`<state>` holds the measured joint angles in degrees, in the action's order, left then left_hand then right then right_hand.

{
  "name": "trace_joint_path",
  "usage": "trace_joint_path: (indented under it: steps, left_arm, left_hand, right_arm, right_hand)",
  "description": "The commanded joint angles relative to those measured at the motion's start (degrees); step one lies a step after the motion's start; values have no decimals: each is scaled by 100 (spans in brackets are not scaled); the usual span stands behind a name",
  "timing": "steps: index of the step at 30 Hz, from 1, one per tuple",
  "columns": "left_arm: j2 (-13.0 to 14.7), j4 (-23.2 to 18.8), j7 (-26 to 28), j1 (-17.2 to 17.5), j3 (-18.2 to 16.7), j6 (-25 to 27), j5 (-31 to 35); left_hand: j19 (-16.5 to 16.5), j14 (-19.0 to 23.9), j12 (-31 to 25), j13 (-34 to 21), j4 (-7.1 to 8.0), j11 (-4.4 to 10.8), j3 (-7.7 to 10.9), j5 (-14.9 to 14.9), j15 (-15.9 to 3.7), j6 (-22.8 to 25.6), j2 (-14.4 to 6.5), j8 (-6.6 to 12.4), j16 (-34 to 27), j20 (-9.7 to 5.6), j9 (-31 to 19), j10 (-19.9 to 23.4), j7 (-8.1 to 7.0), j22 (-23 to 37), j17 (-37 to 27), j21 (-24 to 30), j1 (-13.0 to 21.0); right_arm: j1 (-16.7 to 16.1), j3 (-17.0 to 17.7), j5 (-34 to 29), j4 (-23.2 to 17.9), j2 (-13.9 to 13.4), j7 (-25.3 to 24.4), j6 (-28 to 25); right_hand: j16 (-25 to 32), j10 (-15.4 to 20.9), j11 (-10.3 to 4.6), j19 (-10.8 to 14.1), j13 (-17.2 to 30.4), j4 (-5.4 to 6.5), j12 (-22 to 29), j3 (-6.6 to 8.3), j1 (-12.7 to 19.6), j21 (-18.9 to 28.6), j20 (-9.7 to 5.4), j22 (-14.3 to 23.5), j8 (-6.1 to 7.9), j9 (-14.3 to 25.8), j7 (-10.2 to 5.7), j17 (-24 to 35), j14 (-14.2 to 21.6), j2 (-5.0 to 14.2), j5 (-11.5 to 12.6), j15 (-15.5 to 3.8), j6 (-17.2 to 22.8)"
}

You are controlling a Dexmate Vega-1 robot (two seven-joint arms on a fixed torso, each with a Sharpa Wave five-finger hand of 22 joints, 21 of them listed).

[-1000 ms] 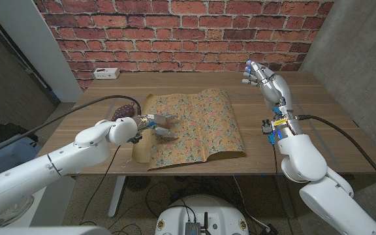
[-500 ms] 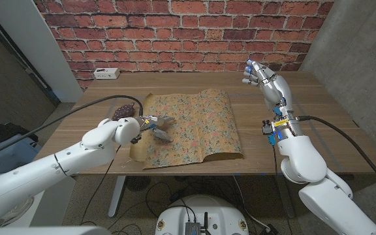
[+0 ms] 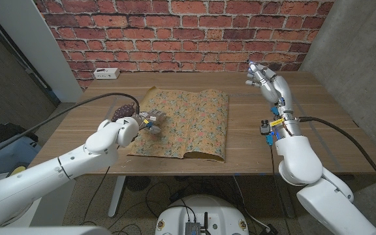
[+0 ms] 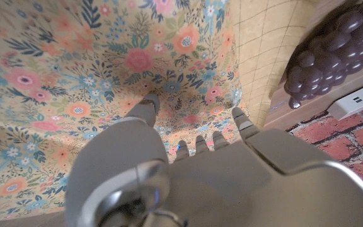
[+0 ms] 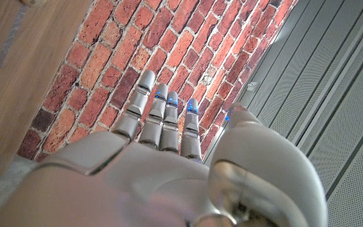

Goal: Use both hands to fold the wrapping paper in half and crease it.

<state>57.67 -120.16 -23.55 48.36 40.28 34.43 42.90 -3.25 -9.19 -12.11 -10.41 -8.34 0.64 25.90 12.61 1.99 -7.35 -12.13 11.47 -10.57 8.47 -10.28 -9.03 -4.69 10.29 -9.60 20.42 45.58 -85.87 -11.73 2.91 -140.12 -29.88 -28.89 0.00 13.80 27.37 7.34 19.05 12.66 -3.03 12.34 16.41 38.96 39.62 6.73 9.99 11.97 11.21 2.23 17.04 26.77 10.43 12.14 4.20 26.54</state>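
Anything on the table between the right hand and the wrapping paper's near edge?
No. In the head view only bare wooden table lies between the raised right hand and the wrapping paper; the left hand rests on the paper.

The left hand [image 3: 150, 121] hides part of the wrapping paper [image 3: 188, 121].

Glossy white arm shells, grey metal fingers [image 3: 256, 74] with blue-lit tips, black cables along both forearms.

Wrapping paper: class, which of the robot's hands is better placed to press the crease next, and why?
Left. The left hand already rests on the wrapping paper near its left edge, while the right hand is raised, open, off the paper's right side.
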Motion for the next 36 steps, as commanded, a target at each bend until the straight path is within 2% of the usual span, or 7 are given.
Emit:
trace_joint_path:
  steps: [1,2,4,7,12,29,36]
  left_arm:
    - [-82,110,581,224,-389,-317,-480]
    - [-79,141,711,270,-478,-443,-652]
    - [-73,226,962,359,-666,-742,-1044]
    - [-75,386,1404,533,-954,-1229,-1627]
    - [-80,560,1862,694,-1203,-1717,-2205]
    - [-27,655,2153,642,-1143,-1892,-2527]
    - [-9,674,2142,615,-1106,-1894,-2621]
  left_hand:
    - [152,136,-70,-9,53,32,160,-55,-30,124,0,39,-66,-29,-19,136,24,21,-19,60,162]
    - [196,180,-83,-9,76,46,181,-73,-31,174,9,50,-76,-54,-20,186,24,23,-20,72,172]
    - [351,421,-119,-12,303,99,44,-222,-102,327,168,51,-116,-147,-23,392,-27,28,-29,96,-73]
    - [568,857,-173,-14,503,126,-219,-281,-59,689,297,89,-160,-95,-20,740,19,30,-30,117,-474]
    - [701,1274,-279,-21,714,55,-375,-268,-79,1171,322,151,-181,32,-18,1263,57,40,-40,110,-901]
    - [908,1653,-332,-26,772,32,-364,-246,-62,1614,295,179,-179,115,-15,1684,187,50,-35,138,-1100]
    - [930,1698,-326,-27,782,25,-362,-246,-66,1628,294,163,-177,123,-14,1711,184,52,-37,139,-1129]
  right_arm:
    - [326,-767,-1379,-707,218,-1064,-3942]
    - [367,-796,-1388,-711,166,-1031,-4060]
    - [454,-850,-1374,-688,90,-972,-4239]
    - [615,-964,-1355,-611,1,-908,-4474]
    - [1075,-1356,-1429,-555,-109,-810,-5314]
    - [2126,-2365,-1366,-378,-267,-906,-6888]
    - [2355,-2549,-1221,-313,-328,-917,-7122]
  right_hand:
    - [75,51,-99,44,12,-119,34,169,206,-11,-110,34,66,-2,-14,47,8,58,60,-139,181]
    - [83,60,-103,37,12,-127,35,182,216,-17,-121,34,85,-1,-14,57,-1,52,61,-147,244]
    - [97,74,-106,36,12,-120,36,190,201,-26,-122,34,124,0,43,80,-26,33,58,-139,378]
    - [117,129,-70,35,12,-84,53,190,152,-36,-130,34,145,1,81,101,-29,27,51,-130,475]
    - [131,172,-75,21,11,-56,64,203,120,-49,-104,34,142,1,65,118,-33,36,49,-155,506]
    - [196,220,-267,84,11,-370,55,436,519,-61,-167,36,93,6,-87,120,-17,-1,50,-336,556]
    - [207,215,-283,85,12,-385,48,439,538,-67,-153,36,77,8,-98,133,-38,-16,27,-346,548]
